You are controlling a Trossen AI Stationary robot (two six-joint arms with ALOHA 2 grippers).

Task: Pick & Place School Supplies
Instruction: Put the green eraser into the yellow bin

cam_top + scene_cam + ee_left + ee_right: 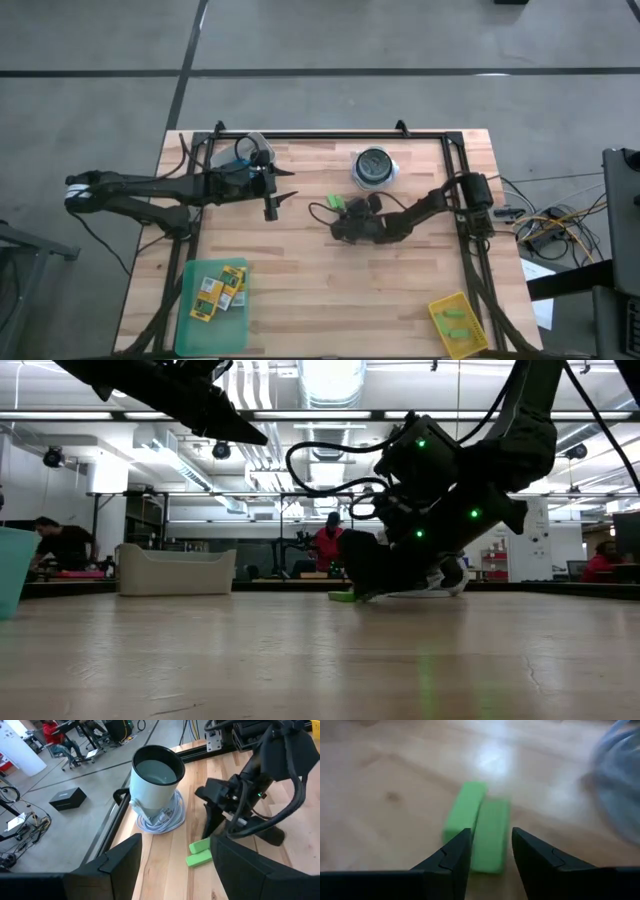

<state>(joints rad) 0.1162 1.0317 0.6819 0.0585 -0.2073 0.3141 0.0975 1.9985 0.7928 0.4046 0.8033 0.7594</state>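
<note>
Green erasers (pixel 479 832), 2 side by side on counter (pixel 300 260) centre. Right claw (pixel 490 851) low, parted, straddling 1, not gripping. Step: pick approach. Next: close, lift. Left claw (pixel 172 862) released, waiting.

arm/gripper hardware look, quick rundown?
Both arms are dark, near-black jointed links. The right arm carries small green indicator lights and looping black cables. The right gripper and left gripper each have two flat, angular black fingers. White band visible on the left arm near its base.
</note>
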